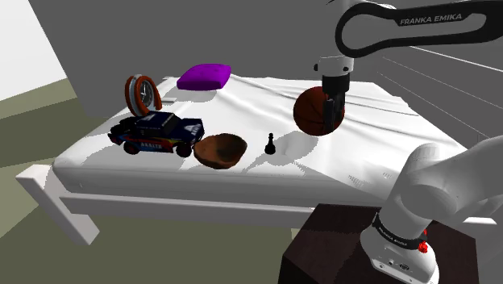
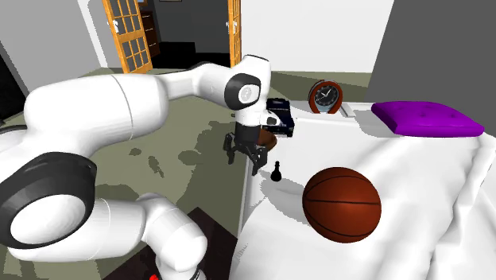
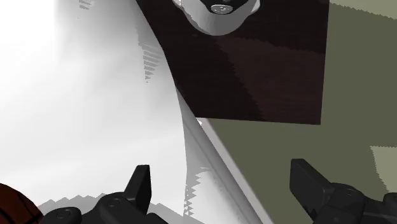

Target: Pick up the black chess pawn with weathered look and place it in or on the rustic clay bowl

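Note:
The small black pawn (image 1: 270,143) stands upright on the white bed sheet, just to the shoulder view's right of the brown clay bowl (image 1: 220,150). My black gripper (image 1: 330,111) hangs in the air well to the right of the pawn, in front of a basketball (image 1: 317,111). From the second exterior view the gripper (image 2: 245,155) hovers over the bed's edge, with the pawn (image 2: 276,171) a little beyond and below it and the bowl (image 2: 268,141) partly hidden behind it. The wrist view shows the gripper (image 3: 224,184) open, nothing between its fingers (image 3: 141,181).
A dark blue toy car (image 1: 157,133), a round clock (image 1: 143,94) and a purple cushion (image 1: 205,77) lie further along the bed (image 1: 161,190). The dark stand (image 1: 330,242) sits close to the bed's near edge. Olive floor (image 3: 356,95) lies beside it.

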### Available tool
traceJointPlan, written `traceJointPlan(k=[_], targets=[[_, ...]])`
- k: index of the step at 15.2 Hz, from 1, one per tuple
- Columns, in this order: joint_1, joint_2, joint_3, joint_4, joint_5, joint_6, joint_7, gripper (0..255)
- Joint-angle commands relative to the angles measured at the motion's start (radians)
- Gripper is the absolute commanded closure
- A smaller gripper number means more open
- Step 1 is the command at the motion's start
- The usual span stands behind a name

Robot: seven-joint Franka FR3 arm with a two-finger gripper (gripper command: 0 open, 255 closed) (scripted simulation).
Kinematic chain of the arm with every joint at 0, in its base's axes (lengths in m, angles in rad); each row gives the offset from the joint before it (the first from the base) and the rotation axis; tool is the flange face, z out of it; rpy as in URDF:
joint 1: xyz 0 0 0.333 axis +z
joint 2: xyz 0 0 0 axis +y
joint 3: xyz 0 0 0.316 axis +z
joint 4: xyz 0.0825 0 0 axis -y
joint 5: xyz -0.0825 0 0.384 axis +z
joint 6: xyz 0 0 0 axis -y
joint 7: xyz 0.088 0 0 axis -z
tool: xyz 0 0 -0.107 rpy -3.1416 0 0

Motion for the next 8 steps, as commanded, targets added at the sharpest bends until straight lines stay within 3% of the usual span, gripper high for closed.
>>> traceJointPlan(k=[1,8], targets=[[0.000,0.000,0.000,0.000,0.000,0.000,0.000,0],[-0.002,0.163,0.015,-0.029,0.030,0.304,0.071,0]])
